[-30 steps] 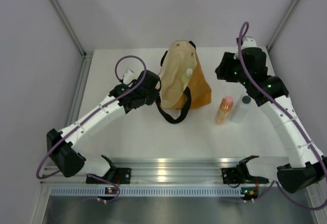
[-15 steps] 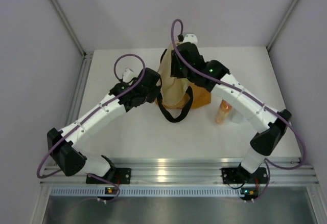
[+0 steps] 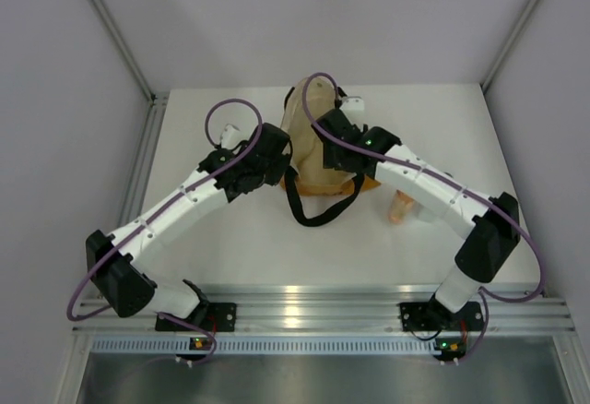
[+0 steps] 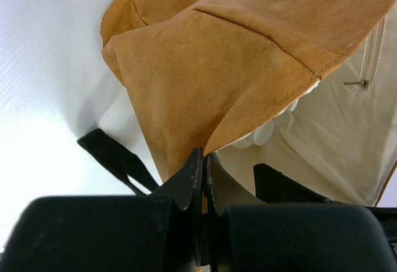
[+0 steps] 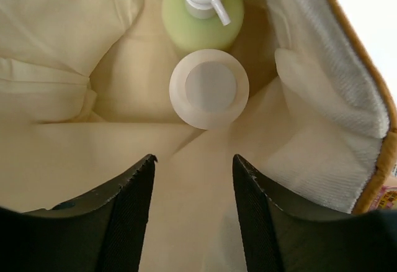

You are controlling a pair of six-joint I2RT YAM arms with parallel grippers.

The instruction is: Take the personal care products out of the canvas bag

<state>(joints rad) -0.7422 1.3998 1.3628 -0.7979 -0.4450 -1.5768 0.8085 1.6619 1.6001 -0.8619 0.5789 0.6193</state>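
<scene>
Right arm [image 3: 433,187] has swung in from the far right of the bench [image 3: 230,229] and now reaches into the canvas bag [image 3: 309,123]; the left arm [image 3: 184,201] has held its place.

About half the job looks done. The slim orange bottle [image 3: 401,208] lies out on the bench just right of the bag, partly under the right arm, and the whitish bottle seen beside it a second ago is now partly hidden there. Two products remain inside, touching: the pale-green pump bottle [image 5: 201,17] and the cream jar [image 5: 209,89]. The right gripper [image 5: 193,160] hangs over the jar with its jaws apart, gripping nothing. The left gripper [image 4: 203,157] has its jaws clamped together on the bag's rim, keeping the mouth open.
</scene>
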